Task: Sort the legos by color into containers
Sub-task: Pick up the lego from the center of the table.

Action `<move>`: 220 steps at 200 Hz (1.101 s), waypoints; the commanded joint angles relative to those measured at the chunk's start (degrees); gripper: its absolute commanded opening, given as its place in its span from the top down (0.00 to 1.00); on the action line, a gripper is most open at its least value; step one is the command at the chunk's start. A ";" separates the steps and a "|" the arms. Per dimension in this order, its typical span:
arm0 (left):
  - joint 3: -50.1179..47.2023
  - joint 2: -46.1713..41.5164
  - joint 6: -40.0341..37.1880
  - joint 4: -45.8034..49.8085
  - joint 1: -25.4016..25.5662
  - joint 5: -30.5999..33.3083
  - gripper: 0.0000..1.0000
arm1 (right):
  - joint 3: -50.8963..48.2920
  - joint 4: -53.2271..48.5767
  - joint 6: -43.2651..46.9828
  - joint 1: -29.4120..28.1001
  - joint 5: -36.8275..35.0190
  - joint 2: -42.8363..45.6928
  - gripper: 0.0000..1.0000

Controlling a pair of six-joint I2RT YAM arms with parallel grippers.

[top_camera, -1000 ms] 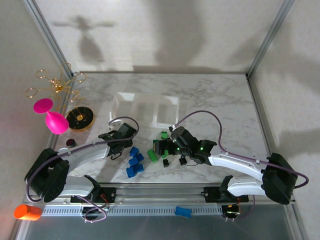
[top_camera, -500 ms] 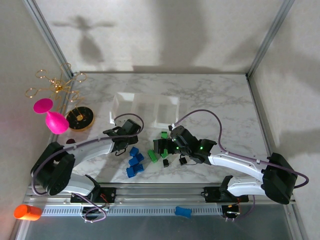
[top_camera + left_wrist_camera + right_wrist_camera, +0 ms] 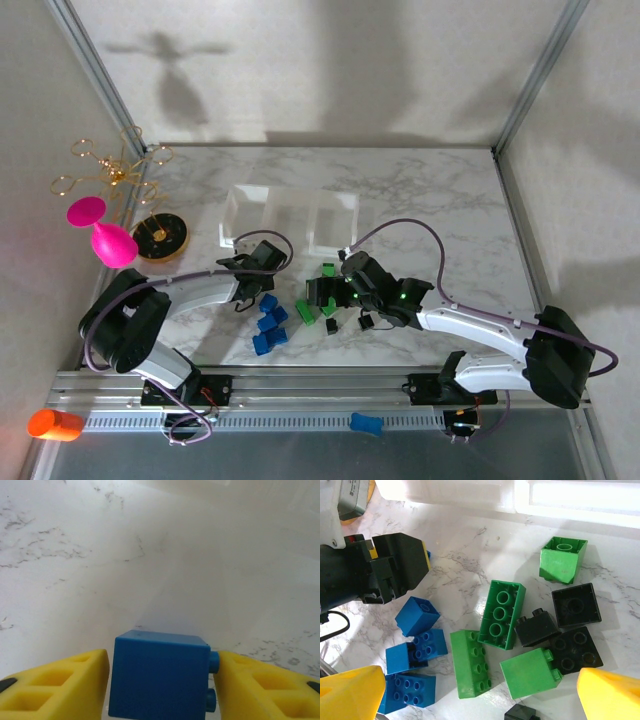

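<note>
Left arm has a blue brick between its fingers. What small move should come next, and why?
Likely make sure of the grip, lift it and ease it forward over the nearest compartment of the containers. The left gripper flanks the blue brick on both sides, but whether its grip is firm enough cannot be told. The clear containers stand just ahead of that gripper.

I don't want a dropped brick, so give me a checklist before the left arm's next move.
1. Small blue plastic brick between left claw's fingers: ok.
2. Grip firm enough: cannot tell.
3. Left claw over the clear plastic three-compartment container: not ok, short of its near wall.
4. Compartments free of other colours: ok.
5. Right claw open, apart from left, above green and black bricks: ok.
</note>
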State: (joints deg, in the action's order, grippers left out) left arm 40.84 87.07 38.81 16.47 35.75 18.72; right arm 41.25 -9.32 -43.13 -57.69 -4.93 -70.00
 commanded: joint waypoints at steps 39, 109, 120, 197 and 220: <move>0.35 -2.89 0.22 0.22 -0.33 0.72 0.53 | -0.21 -0.02 -0.64 -0.60 -1.30 1.37 0.01; 3.61 -10.30 1.49 5.26 -1.69 4.46 0.59 | 0.37 3.10 -0.29 -0.62 0.16 1.46 0.01; 5.27 -10.60 1.62 6.10 -2.98 4.93 0.60 | 1.03 3.44 0.04 -0.67 0.05 0.99 0.01; 19.14 -0.38 -1.66 4.96 -9.49 5.69 0.61 | 3.08 2.02 -0.53 -0.61 -2.53 2.23 0.01; 21.58 2.54 -2.33 3.60 -11.91 4.00 0.62 | 2.26 0.94 -0.72 -0.60 -3.70 4.06 0.01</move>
State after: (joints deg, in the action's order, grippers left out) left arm 59.31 87.11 38.13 20.40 26.06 22.35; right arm 44.12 -7.53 -43.20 -57.69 -6.28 -68.64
